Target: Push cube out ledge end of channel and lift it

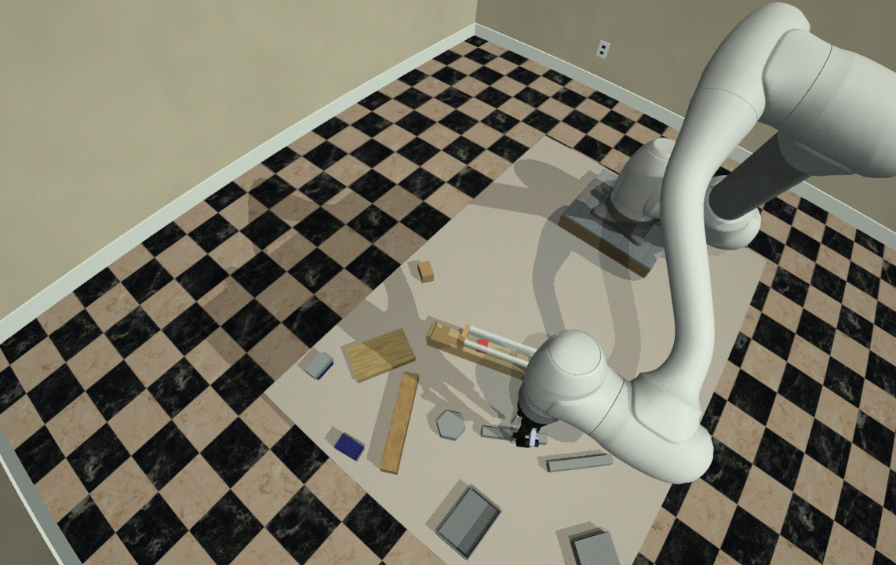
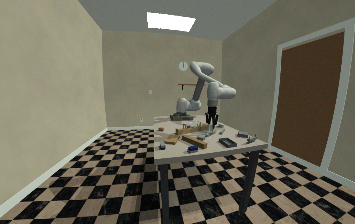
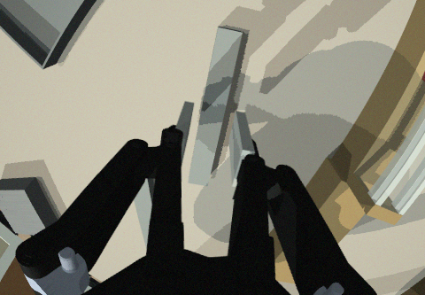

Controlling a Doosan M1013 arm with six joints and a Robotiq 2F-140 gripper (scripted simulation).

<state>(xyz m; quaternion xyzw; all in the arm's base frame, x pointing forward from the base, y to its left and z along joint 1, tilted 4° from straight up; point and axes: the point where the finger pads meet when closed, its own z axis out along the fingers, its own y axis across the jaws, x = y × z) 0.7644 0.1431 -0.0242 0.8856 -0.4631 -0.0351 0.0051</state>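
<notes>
The red cube (image 1: 482, 343) sits inside the channel (image 1: 479, 345), a wooden base with two pale rails; it also shows in the exterior view (image 2: 188, 126). The channel's left end has a wooden ledge with a raised frame (image 1: 448, 333). My gripper (image 1: 528, 437) hangs low over the table in front of the channel, pointing down. In the wrist view the gripper (image 3: 208, 150) is partly open, and its fingers straddle the near end of a long grey bar (image 3: 221, 100) lying flat on the table. The fingers do not press on the bar.
A grey hexagon (image 1: 449, 424) lies left of the bar. A second grey bar (image 1: 578, 461), a grey tray (image 1: 467, 519), a long wooden plank (image 1: 399, 421), a wooden board (image 1: 380, 354) and small blocks (image 1: 348, 445) lie around. The arm's base (image 1: 613, 231) stands at the back.
</notes>
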